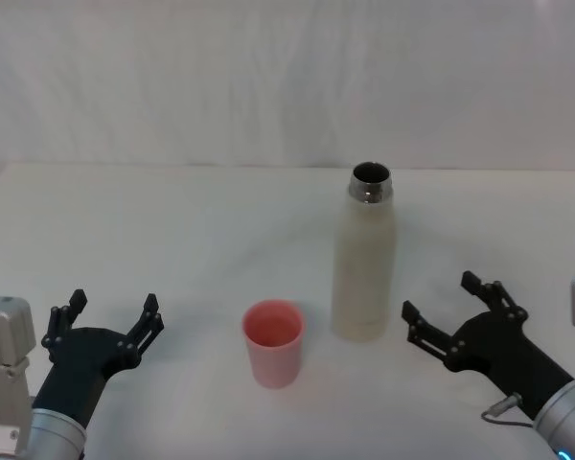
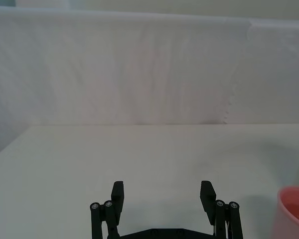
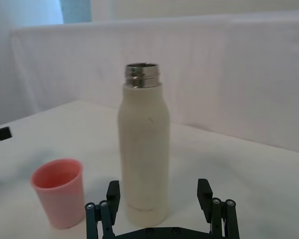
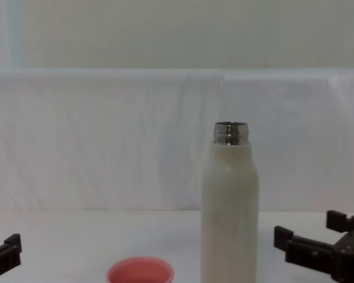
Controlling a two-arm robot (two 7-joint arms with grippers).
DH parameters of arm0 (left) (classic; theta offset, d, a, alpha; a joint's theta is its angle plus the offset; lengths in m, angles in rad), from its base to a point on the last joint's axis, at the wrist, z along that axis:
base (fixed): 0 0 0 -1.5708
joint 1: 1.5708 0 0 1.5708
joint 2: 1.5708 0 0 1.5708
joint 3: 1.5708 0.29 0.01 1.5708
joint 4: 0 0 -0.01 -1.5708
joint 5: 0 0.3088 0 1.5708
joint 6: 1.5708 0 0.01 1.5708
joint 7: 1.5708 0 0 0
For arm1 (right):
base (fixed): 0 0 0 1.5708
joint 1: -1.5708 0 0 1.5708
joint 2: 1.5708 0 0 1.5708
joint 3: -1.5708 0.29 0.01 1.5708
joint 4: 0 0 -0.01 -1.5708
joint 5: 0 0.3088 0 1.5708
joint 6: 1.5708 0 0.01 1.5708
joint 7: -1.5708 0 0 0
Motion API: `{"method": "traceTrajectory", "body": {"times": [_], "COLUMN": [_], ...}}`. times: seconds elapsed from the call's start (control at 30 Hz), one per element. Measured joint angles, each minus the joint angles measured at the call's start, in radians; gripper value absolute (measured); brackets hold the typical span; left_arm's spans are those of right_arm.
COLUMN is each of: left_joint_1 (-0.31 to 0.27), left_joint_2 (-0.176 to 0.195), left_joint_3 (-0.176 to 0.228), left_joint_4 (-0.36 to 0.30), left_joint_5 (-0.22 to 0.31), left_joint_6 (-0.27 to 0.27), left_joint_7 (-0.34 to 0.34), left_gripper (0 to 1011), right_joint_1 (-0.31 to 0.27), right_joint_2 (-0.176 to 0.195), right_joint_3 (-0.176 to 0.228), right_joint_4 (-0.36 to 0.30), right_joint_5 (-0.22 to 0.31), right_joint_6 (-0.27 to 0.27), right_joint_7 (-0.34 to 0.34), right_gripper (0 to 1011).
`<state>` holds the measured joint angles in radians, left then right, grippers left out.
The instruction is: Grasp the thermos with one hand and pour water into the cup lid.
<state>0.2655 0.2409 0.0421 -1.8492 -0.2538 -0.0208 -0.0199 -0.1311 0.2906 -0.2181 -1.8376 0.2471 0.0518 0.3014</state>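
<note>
Status: task not started; nothing grasped, nothing poured as far as visible. The thermos (image 1: 364, 257), a tall cream-white cylindrical bottle w/ narrow shiny threaded steel neck, stands upright and uncapped on the white surface (image 1: 172, 230), slightly right of centre in the head view. The cup lid (image 1: 273, 342), a small round salmon-pink plastic cup w/ thick rim, stands upright at approx. 8 o'clock from the thermos, near it but not touching; inside looks dry, though the contents cannot be confirmed. Right end effector (image 1: 442, 310), black ridged fingers on a grey housing, sits low at approx. 4 o'clock from the thermos, fingers spread wide, pointed toward the bottle's lower body, close but apart; the right wrist view puts the bottle base just beyond the spread fingertips. Left end effector (image 1: 113, 314), also black, is at approx. 9 o'clock from the cup lid, well apart, fingers spread, holding nothing; judged idle. Remaining, by judgement: close right end effector on the thermos body, lift, carry the neck over the cup lid, tilt to pour. Risk noted: tall bottle could tip if nudged before the grip is made.
</note>
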Motion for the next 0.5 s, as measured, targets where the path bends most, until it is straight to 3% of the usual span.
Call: {"method": "traceTrajectory", "body": {"times": [0.5], "left_joint_1": [0.000], "left_joint_2": [0.000], "left_joint_3": [0.000], "left_joint_4": [0.000], "left_joint_5": [0.000], "left_joint_6": [0.000], "left_joint_7": [0.000], "left_gripper": [1001], "right_joint_1": [0.087], "right_joint_2": [0.003], "right_joint_3": [-0.072], "right_joint_4": [0.093], "right_joint_5": [0.024], "right_joint_6": [0.005], "right_joint_7": [0.015], "right_gripper": [1000]}}
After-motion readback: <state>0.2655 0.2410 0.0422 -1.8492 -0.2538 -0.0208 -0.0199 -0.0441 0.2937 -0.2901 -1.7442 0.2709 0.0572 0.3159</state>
